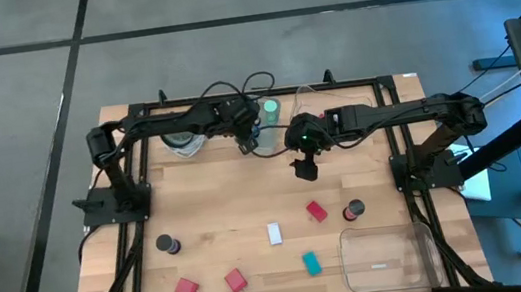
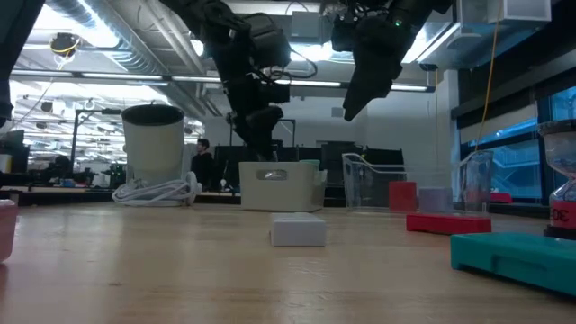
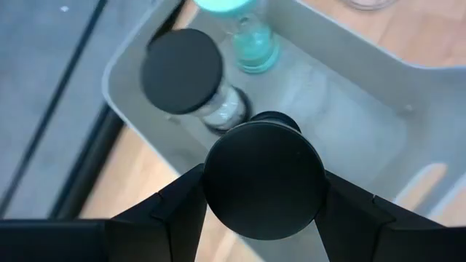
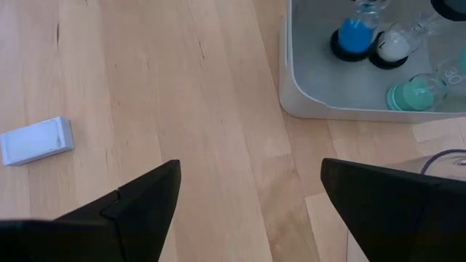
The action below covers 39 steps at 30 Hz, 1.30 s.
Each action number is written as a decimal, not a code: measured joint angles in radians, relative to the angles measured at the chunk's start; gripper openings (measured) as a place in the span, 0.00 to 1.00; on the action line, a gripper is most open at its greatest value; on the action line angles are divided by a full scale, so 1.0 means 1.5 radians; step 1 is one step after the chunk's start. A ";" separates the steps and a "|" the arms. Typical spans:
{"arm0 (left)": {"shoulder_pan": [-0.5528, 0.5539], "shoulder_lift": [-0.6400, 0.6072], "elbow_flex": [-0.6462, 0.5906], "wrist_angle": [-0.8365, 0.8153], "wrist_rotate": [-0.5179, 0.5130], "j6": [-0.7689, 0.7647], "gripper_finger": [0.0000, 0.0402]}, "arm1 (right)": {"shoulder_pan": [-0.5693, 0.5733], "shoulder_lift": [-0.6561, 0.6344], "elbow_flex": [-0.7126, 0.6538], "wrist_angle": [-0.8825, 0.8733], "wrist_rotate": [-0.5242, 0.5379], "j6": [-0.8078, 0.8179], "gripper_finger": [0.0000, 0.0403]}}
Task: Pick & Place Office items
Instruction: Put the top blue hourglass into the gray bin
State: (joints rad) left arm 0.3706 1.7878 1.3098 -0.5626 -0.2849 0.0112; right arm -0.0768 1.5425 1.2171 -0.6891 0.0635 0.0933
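Left gripper fingers grasping a dark-capped hourglass above the grey bin.
Glass-waisted, likely fragile; best gripped by the cap. Right gripper released over the desk.

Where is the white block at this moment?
In the high view, the white block lies flat on the table's near middle, between a red block to its right and another red block nearer the front edge.

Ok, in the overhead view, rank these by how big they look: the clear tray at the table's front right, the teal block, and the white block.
1. Clear tray, by far the largest.
2. Teal block.
3. White block, only slightly smaller than the teal one; the two are close enough that the order is unsure.
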 joint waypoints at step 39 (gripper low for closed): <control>0.020 0.002 0.000 -0.027 0.036 0.043 0.57 | 0.000 0.000 0.000 -0.001 0.000 -0.005 0.83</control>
State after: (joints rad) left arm 0.4012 1.7912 1.3102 -0.6025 -0.2316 0.0757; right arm -0.0769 1.5425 1.2171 -0.6904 0.0635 0.0860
